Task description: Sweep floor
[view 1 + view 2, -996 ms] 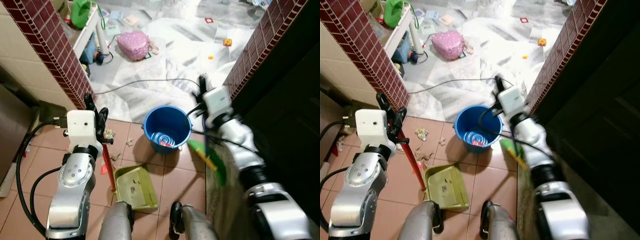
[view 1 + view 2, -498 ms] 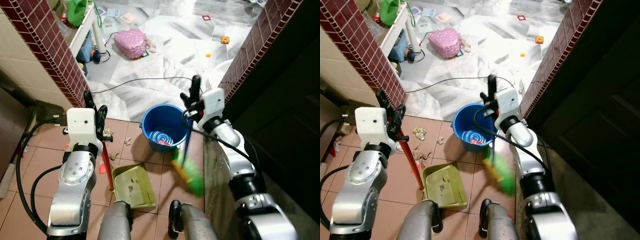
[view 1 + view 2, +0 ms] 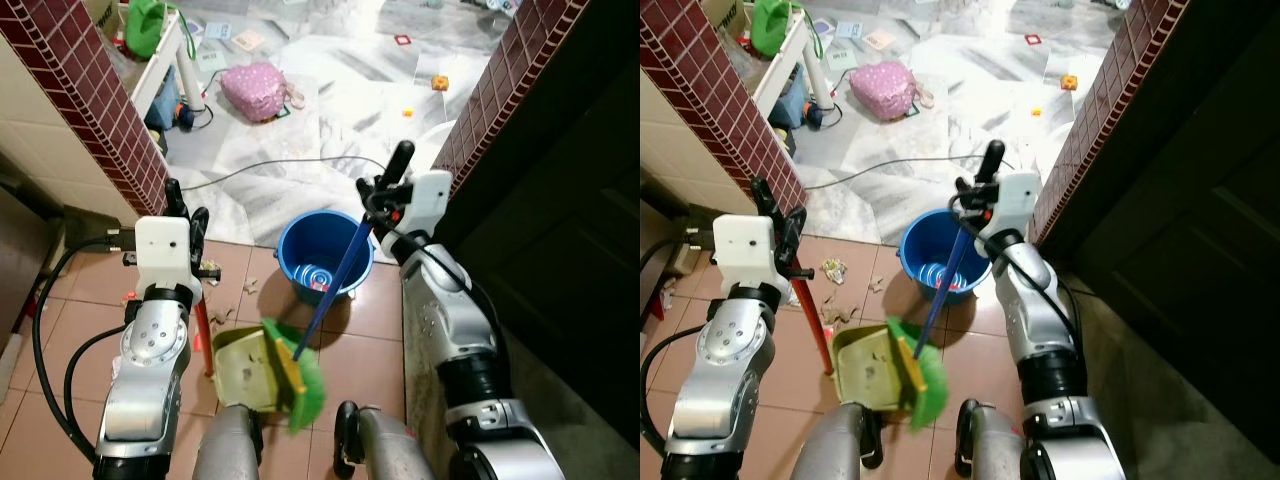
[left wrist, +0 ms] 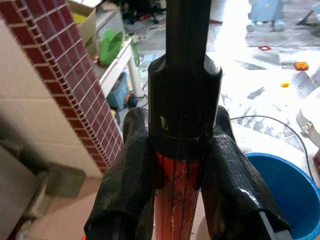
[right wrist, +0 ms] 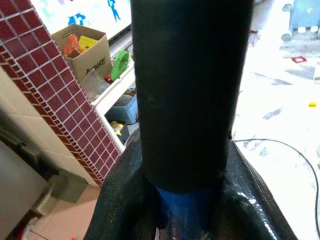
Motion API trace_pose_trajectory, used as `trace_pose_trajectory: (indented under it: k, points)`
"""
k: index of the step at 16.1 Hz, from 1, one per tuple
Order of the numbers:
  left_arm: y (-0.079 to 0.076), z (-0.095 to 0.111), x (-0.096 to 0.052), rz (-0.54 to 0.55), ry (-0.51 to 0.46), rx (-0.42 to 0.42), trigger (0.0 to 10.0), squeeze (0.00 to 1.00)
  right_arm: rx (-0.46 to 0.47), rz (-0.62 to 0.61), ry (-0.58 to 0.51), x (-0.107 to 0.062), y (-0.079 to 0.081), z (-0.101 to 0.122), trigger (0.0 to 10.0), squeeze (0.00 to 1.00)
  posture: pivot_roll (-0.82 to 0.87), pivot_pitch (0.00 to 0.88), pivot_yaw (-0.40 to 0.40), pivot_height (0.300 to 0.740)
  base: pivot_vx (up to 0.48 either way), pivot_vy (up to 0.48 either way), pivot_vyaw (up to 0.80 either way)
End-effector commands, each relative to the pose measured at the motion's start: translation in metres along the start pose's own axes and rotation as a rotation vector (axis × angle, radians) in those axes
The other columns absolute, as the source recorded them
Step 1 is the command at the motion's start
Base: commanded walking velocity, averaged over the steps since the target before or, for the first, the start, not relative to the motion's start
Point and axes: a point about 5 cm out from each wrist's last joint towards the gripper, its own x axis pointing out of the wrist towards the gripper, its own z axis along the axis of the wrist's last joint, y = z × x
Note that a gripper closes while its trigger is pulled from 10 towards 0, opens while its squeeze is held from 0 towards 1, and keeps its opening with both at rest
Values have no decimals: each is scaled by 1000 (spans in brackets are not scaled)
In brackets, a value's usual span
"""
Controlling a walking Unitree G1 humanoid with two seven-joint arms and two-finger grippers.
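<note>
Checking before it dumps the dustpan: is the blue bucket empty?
Not empty. The blue bucket stands upright, and a few small bits, one red, lie on its ribbed bottom.

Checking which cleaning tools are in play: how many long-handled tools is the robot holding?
2. A red-handled dustpan in the left gripper, on the tiles; a blue-handled broom in the right gripper, its green head at the pan.

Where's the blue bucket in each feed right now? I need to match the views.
Left eye view: blue bucket at centre, just beyond the green dustpan.
Right eye view: centre-left.
Left wrist view: its rim at the lower right corner, past the red handle.
Right wrist view: cannot make it out.
Shared landmark: the maroon tiled wall edge.
</note>
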Motion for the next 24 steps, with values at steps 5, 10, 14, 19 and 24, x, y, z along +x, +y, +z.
trace_pose_trajectory:
  k: [5, 10, 14, 19, 24]
  points:
    - [0, -3, 8, -4, -65, 104, 10000, 0, 132, 144, -80, 11, 19, 47, 10000, 0, 13, 146, -35, 740, 0, 0, 0]
    - [3, -5, 10, 22, -97, 108, 10000, 0, -124, 168, -191, 11, 13, 77, 10000, 0, 13, 143, -43, 740, 0, 0, 0]
    - [6, -3, 6, 56, -114, 102, 10000, 0, -220, 134, -218, 4, 0, 81, 10000, 0, 14, 147, -48, 740, 0, 0, 0]
    - [5, 7, 3, 50, -135, 50, 10000, 0, -257, 74, -82, -19, -24, 44, 10000, 0, 3, 153, -48, 740, 0, 0, 0]
    - [2, 11, -1, 29, -130, 24, 10000, 0, -174, -25, -39, -25, -16, 16, 10000, 0, 7, 161, -33, 740, 0, 0, 0]
